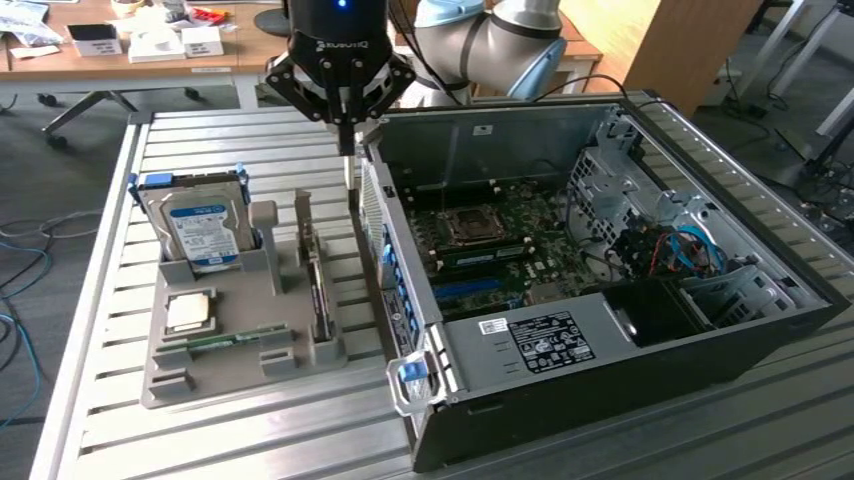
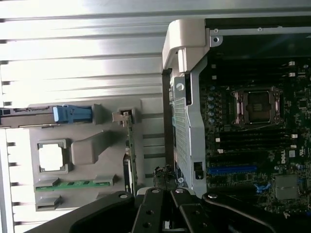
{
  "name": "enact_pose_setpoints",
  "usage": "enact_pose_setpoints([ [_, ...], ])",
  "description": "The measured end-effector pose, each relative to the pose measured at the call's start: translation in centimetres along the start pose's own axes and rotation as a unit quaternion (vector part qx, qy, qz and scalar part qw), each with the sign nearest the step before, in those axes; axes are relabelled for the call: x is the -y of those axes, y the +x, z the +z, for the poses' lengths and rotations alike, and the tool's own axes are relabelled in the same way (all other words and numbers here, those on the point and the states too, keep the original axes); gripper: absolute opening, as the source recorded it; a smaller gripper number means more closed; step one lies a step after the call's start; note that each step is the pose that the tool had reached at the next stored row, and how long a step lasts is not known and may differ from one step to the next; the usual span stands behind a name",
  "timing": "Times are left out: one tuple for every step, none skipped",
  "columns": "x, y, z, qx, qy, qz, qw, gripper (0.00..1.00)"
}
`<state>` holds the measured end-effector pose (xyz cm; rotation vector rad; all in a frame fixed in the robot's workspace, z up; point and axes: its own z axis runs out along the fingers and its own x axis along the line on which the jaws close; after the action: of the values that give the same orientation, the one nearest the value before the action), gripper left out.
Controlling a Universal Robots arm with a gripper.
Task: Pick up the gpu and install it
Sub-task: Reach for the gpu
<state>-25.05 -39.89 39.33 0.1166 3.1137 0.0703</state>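
Exterior view, gripper (image 1: 347,145) jaws closed on nothing, just above computer case (image 1: 641,375) rear edge, gpu (image 1: 316,275) on edge in grey tray (image 1: 200,385) beside the case.

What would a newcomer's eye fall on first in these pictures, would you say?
Probably the open black computer tower lying on its side at the exterior view's right, green motherboard exposed. Then the black robot gripper, fingers shut, poised about over the gap between tower and grey parts tray, where the thin green gpu card stands on edge near an upright silver hard drive with a blue-white label.
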Motion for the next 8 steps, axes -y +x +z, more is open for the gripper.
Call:
enact_pose_setpoints([
  [0.01, 0.12, 0.00, 0.0000, 0.0000, 0.000, 1.0000, 0.11],
  [0.02, 0.24, -0.01, 0.0000, 0.0000, 0.000, 1.0000, 0.11],
  [0.03, 0.37, -0.01, 0.0000, 0.0000, 0.000, 1.0000, 0.11],
  [0.04, 0.49, -0.01, 0.0000, 0.0000, 0.000, 1.0000, 0.11],
  [0.04, 0.61, -0.02, 0.0000, 0.0000, 0.000, 1.0000, 0.11],
  [0.05, 0.72, -0.02, 0.0000, 0.0000, 0.000, 1.0000, 0.11],
  [0.06, 0.81, -0.02, 0.0000, 0.0000, 0.000, 1.0000, 0.11],
  [0.06, 0.89, -0.02, 0.0000, 0.0000, 0.000, 1.0000, 0.11],
])
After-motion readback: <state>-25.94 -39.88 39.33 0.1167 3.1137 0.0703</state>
